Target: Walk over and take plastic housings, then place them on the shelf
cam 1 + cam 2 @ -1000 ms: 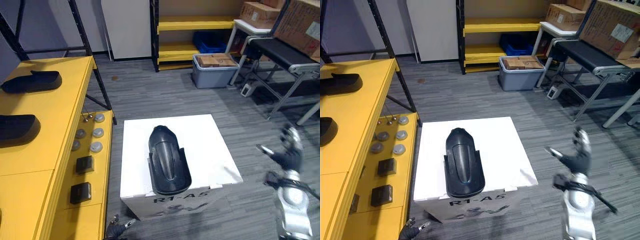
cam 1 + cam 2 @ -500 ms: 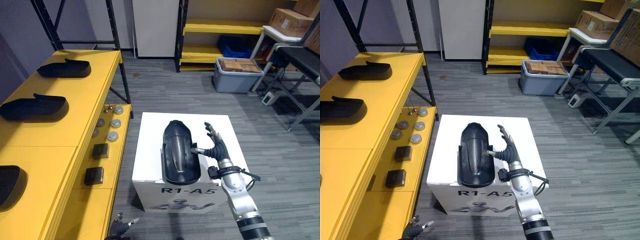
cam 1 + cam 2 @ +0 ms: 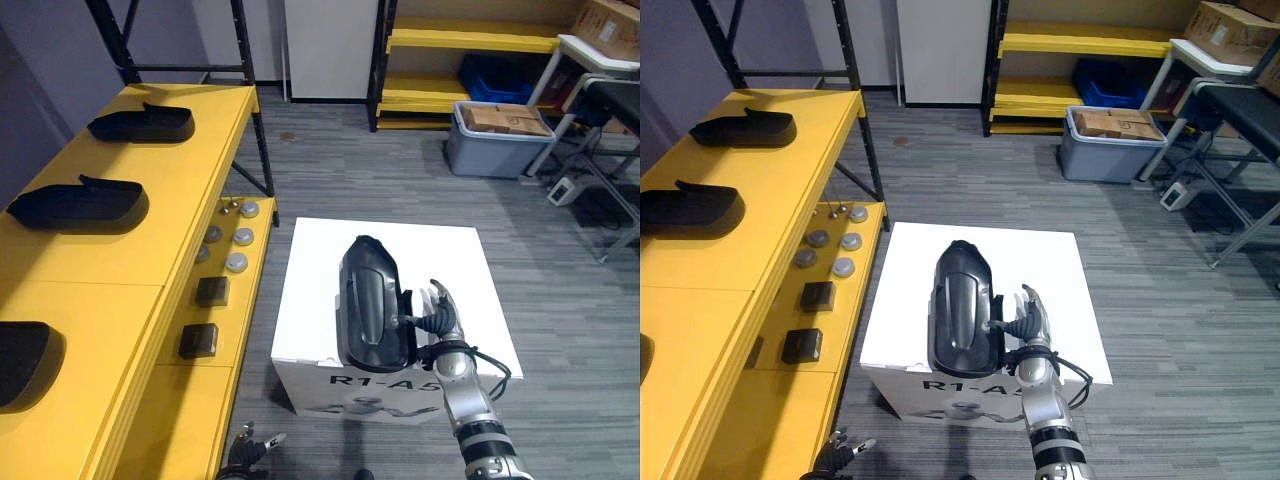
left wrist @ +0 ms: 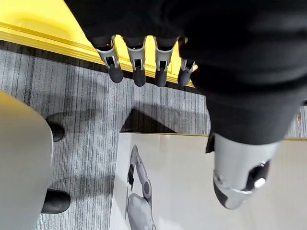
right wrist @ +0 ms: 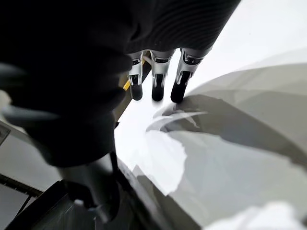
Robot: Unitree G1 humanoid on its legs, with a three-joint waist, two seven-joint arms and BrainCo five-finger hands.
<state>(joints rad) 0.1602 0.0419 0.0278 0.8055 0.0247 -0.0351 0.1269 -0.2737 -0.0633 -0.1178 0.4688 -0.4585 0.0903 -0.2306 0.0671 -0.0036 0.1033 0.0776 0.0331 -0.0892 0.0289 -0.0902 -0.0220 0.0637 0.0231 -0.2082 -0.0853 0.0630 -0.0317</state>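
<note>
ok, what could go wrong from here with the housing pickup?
1. The right hand is open at the black housing's right side, and the left hand hangs low near the floor. A one-sided push may slide the housing instead of lifting it.
2. The housing's near end lies at the white box's front edge, so a nudge toward the robot could tip it off.
</note>
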